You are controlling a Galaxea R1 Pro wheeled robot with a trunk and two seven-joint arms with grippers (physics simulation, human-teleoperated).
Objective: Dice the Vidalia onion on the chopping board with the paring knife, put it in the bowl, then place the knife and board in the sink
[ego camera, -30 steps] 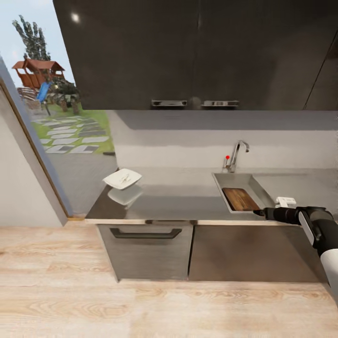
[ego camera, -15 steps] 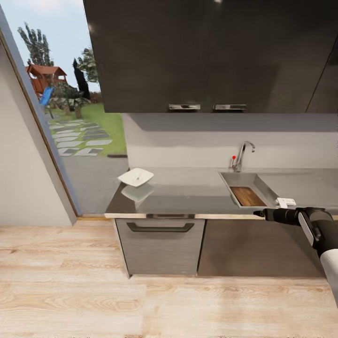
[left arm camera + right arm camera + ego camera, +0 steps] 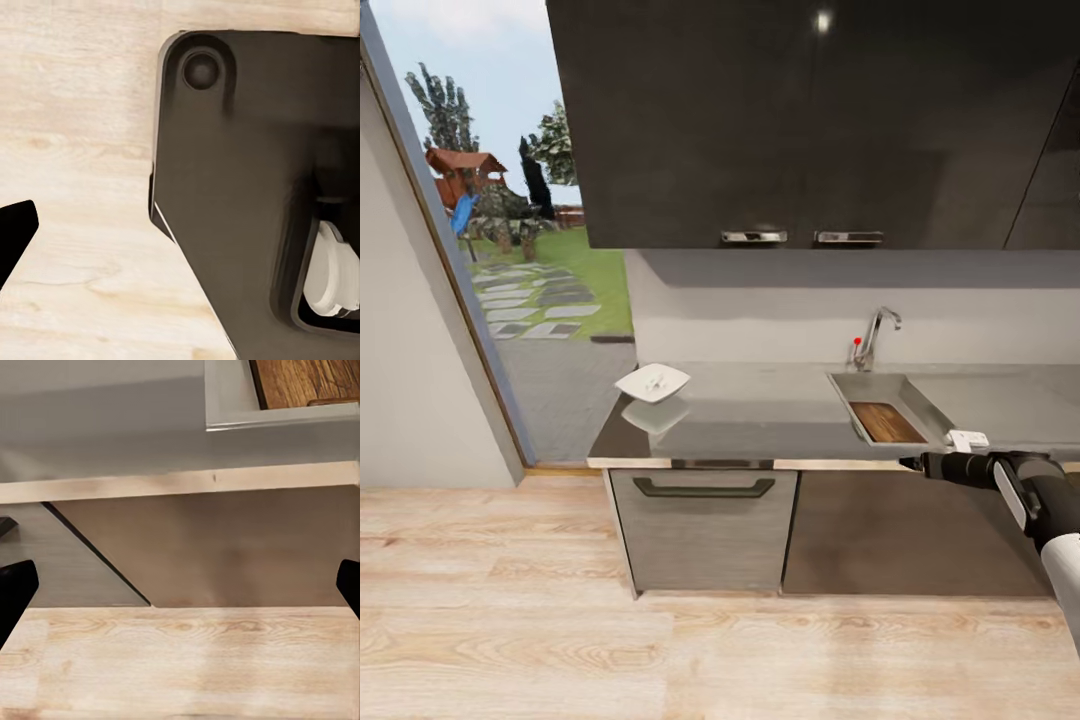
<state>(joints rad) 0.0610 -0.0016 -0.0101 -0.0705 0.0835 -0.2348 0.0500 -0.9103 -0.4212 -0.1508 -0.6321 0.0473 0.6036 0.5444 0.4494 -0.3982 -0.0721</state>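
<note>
chopping board (image 3: 888,422) brown woodgrain | bowl (image 3: 652,382) white | countertop (image 3: 760,415) grey | tap knob apparently red

A grey countertop (image 3: 760,415) spans dark cabinets (image 3: 780,525) above a pale wood floor (image 3: 660,640). A white bowl (image 3: 652,382) sits near its window end, well apart from the inset sink (image 3: 920,400).

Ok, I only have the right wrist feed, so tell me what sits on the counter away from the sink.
Observer: A white bowl stands near the countertop's left end, by the head view.
Operator: Now describe what's behind the sink.
Observer: A chrome tap with a red knob rises at the back rim of the sink.
Operator: Report my left arm.
Observer: Its wrist view looks down at the wood floor beside a dark robot part.
</note>
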